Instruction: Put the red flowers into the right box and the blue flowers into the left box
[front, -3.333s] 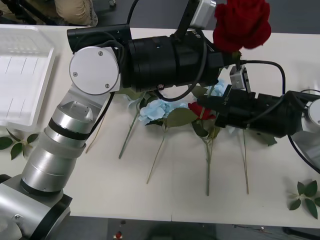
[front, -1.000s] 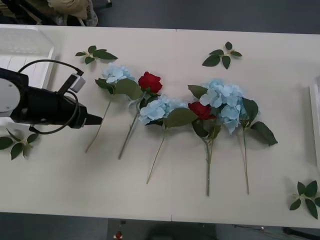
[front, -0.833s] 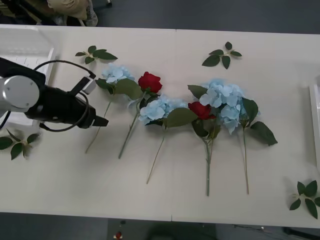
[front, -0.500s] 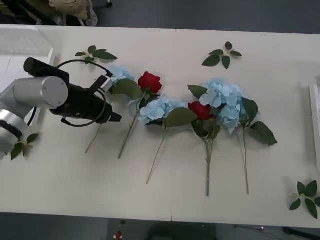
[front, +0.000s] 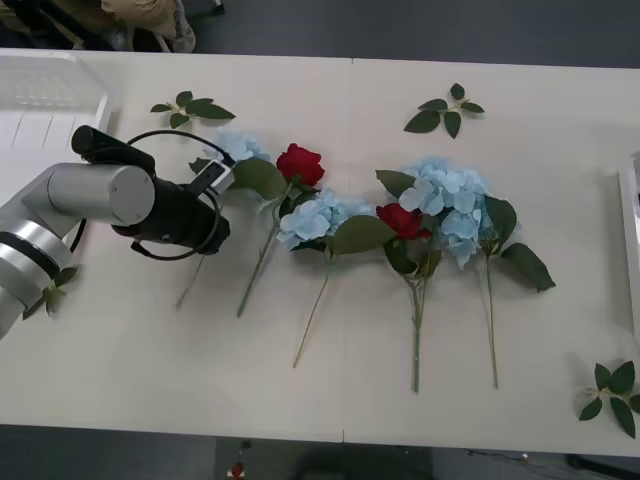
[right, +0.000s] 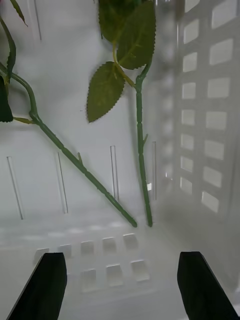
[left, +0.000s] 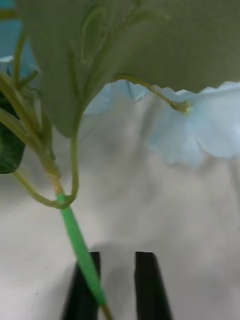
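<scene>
left tool (left: 117, 285) nearly closed by blue flower stem (left: 80, 250)

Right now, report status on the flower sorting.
Left gripper nearly shut at the stem of the leftmost pale blue hydrangea-like flower. Right gripper open inside the white plastic right box, over two green rose stems. Red rose lies beside that blue flower.
</scene>
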